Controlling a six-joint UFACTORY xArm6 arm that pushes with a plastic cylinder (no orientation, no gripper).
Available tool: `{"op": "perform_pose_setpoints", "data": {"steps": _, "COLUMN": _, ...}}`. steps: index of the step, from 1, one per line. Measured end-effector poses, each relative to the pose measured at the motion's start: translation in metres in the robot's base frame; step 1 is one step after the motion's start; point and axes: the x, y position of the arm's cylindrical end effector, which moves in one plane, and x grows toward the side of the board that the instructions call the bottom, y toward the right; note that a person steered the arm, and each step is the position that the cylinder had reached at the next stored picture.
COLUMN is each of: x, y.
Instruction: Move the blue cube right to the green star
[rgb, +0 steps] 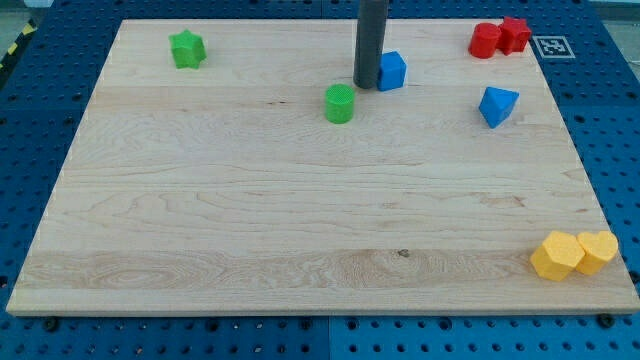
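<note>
The blue cube (392, 70) lies on the wooden board near the view's top, right of centre. My tip (367, 85) is at the cube's left side, touching or almost touching it; the dark rod rises out of the view's top. The green star (187, 48) lies near the board's top left corner, far to the left of the cube and the tip.
A green cylinder (340, 103) lies just below left of my tip. A second blue block (497, 105) lies to the right. Two red blocks (500, 38) sit at the top right corner, two yellow blocks (573, 253) at the bottom right. The wooden board (300, 230) rests on a blue pegboard.
</note>
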Motion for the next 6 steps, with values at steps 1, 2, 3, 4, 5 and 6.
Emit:
{"op": "perform_pose_setpoints", "data": {"steps": 1, "x": 0.052, "y": 0.016}}
{"op": "perform_pose_setpoints", "data": {"steps": 2, "x": 0.044, "y": 0.060}}
{"op": "perform_pose_setpoints", "data": {"steps": 3, "x": -0.001, "y": 0.058}}
{"op": "perform_pose_setpoints", "data": {"steps": 4, "x": -0.037, "y": 0.016}}
{"op": "perform_pose_setpoints", "data": {"steps": 5, "x": -0.046, "y": -0.007}}
{"op": "perform_pose_setpoints", "data": {"steps": 6, "x": -0.021, "y": 0.022}}
